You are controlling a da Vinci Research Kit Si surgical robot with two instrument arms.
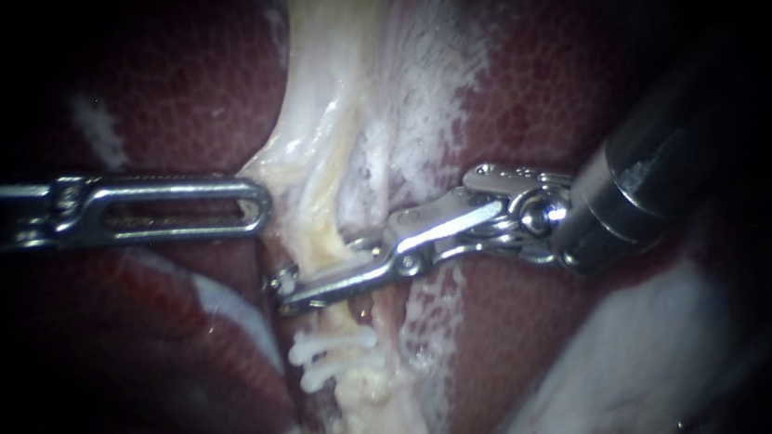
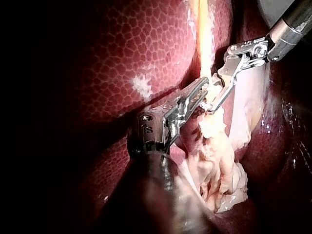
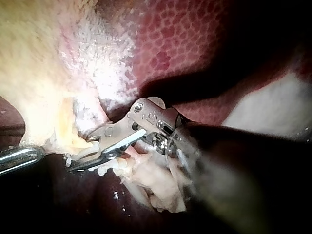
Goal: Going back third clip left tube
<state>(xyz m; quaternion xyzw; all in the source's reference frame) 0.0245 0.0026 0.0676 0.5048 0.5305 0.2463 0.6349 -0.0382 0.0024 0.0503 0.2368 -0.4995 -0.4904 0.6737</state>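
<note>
Endoscope view: the tube (image 1: 319,218) runs from far to near over the liver (image 1: 206,83). My right instrument (image 1: 286,293) lies across it, long axis right to left, with its tips just past the tube's left edge and its shaft leading off to the right. Its jaws are clamped on the tube, close together. In the right wrist view a white piece (image 3: 87,152) sits between them, probably the third clip. Two white clips (image 1: 332,348) sit crosswise on the tube just nearer. Backing out looks to call for parting the jaws, then sliding rightward along their own axis. My left instrument (image 1: 262,204) points right, its tip at the tube's left edge, just farther; whether it grips I cannot tell.
</note>
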